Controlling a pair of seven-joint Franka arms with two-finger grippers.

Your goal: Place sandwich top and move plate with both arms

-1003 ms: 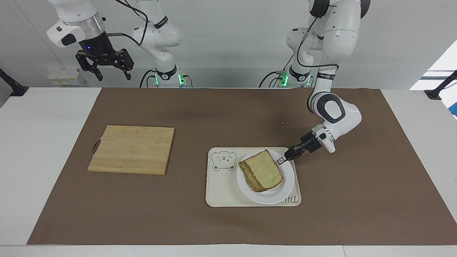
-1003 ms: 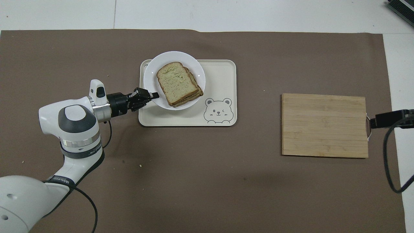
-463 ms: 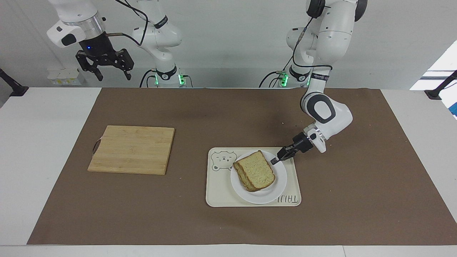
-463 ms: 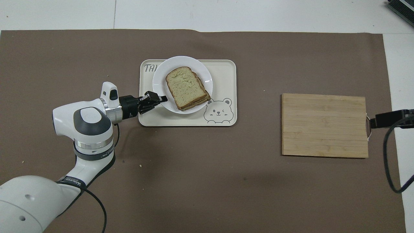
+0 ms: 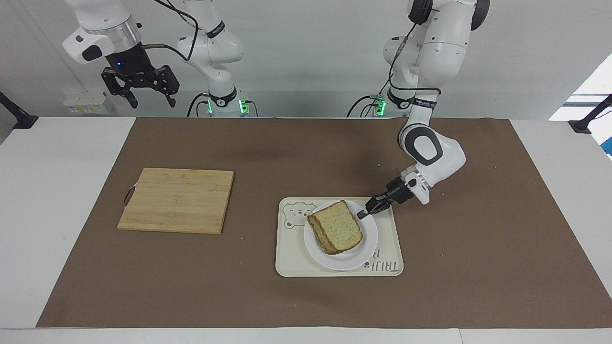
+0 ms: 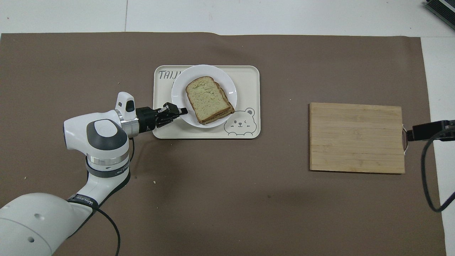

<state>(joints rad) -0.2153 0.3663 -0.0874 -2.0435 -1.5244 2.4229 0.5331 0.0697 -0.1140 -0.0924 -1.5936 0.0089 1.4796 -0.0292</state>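
The sandwich top [image 5: 339, 231] lies on a stacked sandwich on the white plate [image 5: 354, 259]. The plate rests on the cream tray. My left gripper [image 5: 362, 215] is low over the tray, shut on the plate's rim at the edge toward the left arm's end. In the overhead view the left gripper [image 6: 183, 111] meets the plate [image 6: 228, 84] beside the sandwich top [image 6: 208, 99]. My right gripper [image 5: 139, 88] waits open and empty, high over the right arm's end of the table.
The cream tray [image 5: 385, 243] with a bear drawing lies mid-table on a brown mat. A wooden cutting board [image 5: 177, 199] lies toward the right arm's end; it also shows in the overhead view [image 6: 356, 137].
My left gripper has slid the plate with the sandwich across the tray toward the right arm's end, uncovering the tray's lettering. The right arm has not moved.
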